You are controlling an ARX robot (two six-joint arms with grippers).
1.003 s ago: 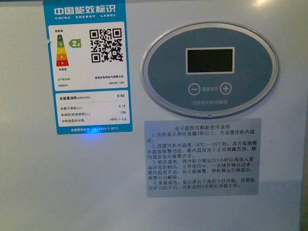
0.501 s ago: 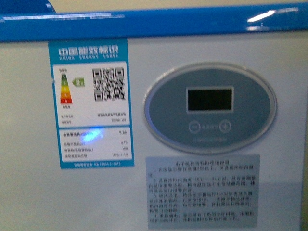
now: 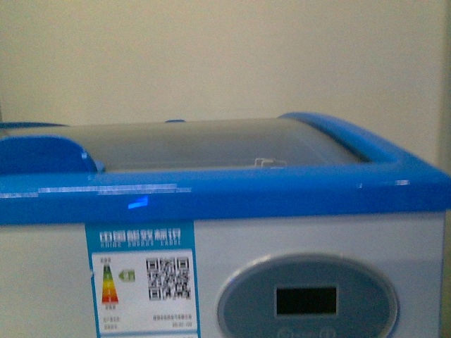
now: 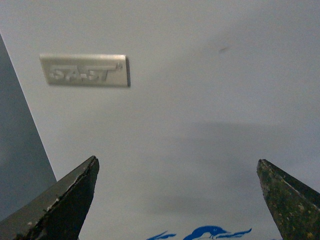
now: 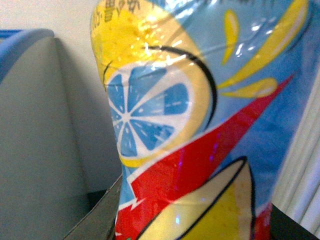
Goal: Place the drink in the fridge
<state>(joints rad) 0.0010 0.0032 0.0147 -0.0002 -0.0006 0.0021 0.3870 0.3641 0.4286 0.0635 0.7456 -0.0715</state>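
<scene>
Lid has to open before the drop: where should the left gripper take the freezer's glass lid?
Probably the raised blue handle at the glass lid's left end: it stands proud of the smooth curved glass, which offers no edge. Come from above with the open left gripper, jaws straddling it; the right gripper holds the drink.

Cannot read the blurred energy label (image 3: 141,282) on the fridge (image 3: 282,191) front, cut off low like the oval panel (image 3: 307,299) beside it. Cannot see under the fridge's glass lid (image 3: 211,144), nor the cap of the drink (image 5: 200,125).
</scene>
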